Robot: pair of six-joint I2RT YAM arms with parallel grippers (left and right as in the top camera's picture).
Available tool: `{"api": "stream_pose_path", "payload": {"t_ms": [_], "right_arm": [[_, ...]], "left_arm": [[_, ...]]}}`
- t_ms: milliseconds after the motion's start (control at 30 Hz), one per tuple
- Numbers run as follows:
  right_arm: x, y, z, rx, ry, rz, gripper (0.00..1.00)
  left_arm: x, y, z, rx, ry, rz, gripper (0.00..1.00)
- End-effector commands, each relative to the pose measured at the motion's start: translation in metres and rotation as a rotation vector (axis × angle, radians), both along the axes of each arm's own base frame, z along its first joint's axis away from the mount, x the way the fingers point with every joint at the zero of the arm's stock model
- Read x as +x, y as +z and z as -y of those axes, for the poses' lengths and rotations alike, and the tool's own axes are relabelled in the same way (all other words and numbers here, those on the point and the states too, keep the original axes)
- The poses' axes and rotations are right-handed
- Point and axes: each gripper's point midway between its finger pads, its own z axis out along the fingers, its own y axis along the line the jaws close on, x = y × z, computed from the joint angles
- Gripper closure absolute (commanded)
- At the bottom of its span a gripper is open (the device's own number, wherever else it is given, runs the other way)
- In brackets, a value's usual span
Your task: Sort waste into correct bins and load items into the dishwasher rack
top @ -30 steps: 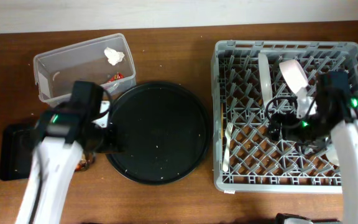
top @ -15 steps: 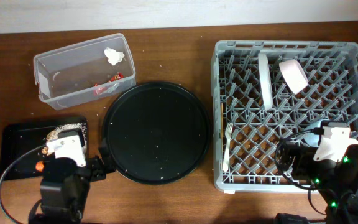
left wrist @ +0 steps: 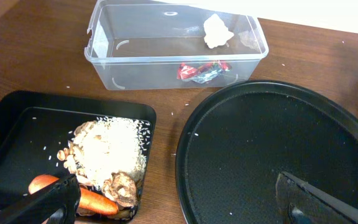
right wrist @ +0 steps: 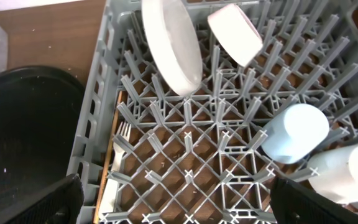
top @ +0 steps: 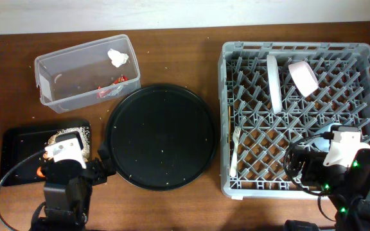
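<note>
The clear tub (left wrist: 126, 46) holds a white tissue (left wrist: 216, 31) and a red wrapper (left wrist: 202, 70). Beige food scraps (left wrist: 107, 152), an orange carrot (left wrist: 89, 198) and a brown lump (left wrist: 120, 185) lie in the shallow black tray (left wrist: 17, 124). My left gripper (left wrist: 179, 202) is open and empty, spanning the gap between this tray and the round tray. In the grey rack (right wrist: 98, 81) are a white plate (right wrist: 173, 43), pink bowl (right wrist: 235, 31), blue cup (right wrist: 294, 132), cream cup (right wrist: 347, 171), fork (right wrist: 114, 168) and chopstick (right wrist: 112, 149). My right gripper (right wrist: 182, 202) hangs open above the rack's near part.
A large round black tray (top: 161, 136) sits between the bins and the rack (top: 297, 186). Both arms are low at the table's front edge, the left arm (top: 63, 186) beside the shallow tray (top: 18, 151), the right arm (top: 339, 173) at the rack's front right corner.
A second ago the left arm reached over the bins and the right arm over the rack. Both have pulled back to the front edge, and both grippers stay open.
</note>
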Motion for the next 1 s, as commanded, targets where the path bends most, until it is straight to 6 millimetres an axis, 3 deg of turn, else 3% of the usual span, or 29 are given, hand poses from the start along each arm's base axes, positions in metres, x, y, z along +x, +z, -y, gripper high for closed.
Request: {"api": "stream_pose_path", "payload": {"t_ms": [0, 133, 533, 767, 967], "right_arm": [[0.0, -0.002, -0.021, -0.001, 0.107, -0.005, 0.02], [-0.002, -0.002, -0.039, -0.001, 0.194, -0.006, 0.02], [-0.016, 0.009, -0.032, -0.026, 0.165, 0.101, 0.02], [-0.01, -0.022, -0.029, -0.048, 0.145, 0.355, 0.02], [0.009, -0.033, -0.03, -0.057, 0.14, 0.57, 0.02]], "left_arm": [[0.0, 0.001, -0.004, 0.002, 0.023, 0.005, 0.01], [0.0, 0.001, -0.004, 0.002, 0.023, 0.005, 0.01], [0.0, 0.001, -0.004, 0.002, 0.023, 0.005, 0.01], [0.0, 0.001, -0.004, 0.002, 0.023, 0.005, 0.01], [0.0, 0.001, -0.004, 0.002, 0.023, 0.005, 0.01]]}}
